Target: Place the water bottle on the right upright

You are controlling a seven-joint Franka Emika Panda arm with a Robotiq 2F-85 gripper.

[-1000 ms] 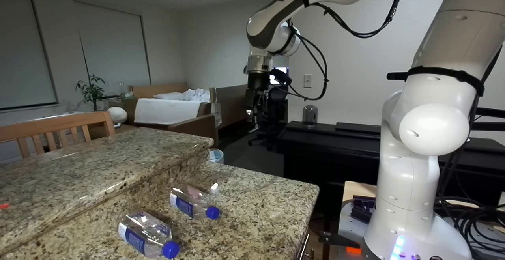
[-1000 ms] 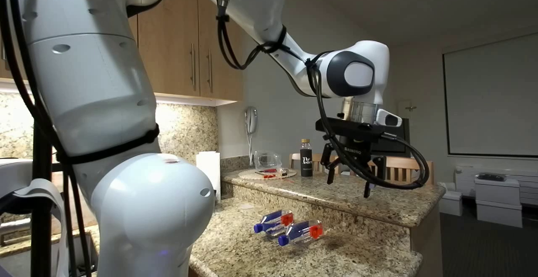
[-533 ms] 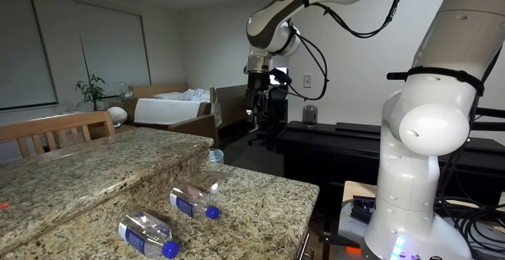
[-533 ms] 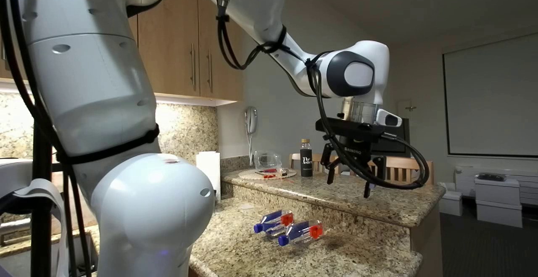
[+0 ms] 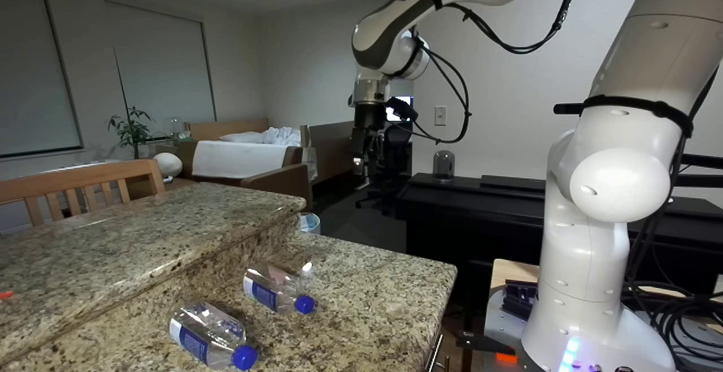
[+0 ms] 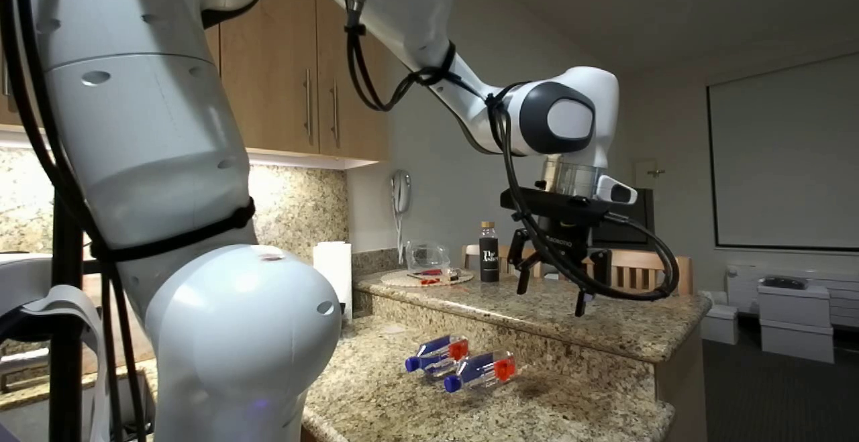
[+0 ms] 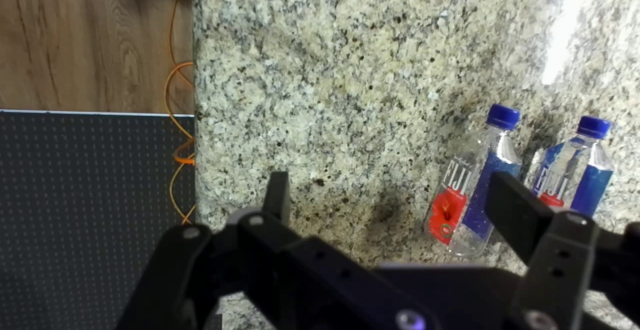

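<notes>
Blue-capped water bottle | lying on granite counter | end effector | raised, spread wide

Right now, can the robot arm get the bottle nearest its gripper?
Probably yes: the gripper hangs open above the lower counter, and nothing visible blocks its way to the nearest bottle. It should move sideways and down; the other bottle lies close alongside.

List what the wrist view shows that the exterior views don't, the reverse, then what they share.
Only the wrist view: an orange cable past the edge of the granite counter and legible FIJI lettering. Only the exterior views, between them: a leafy plant, wall phone and black-sleeved bottle. Shared: the open claw above that counter, where the FIJI water bottle nearer that edge and a lookalike lie on their sides.
</notes>
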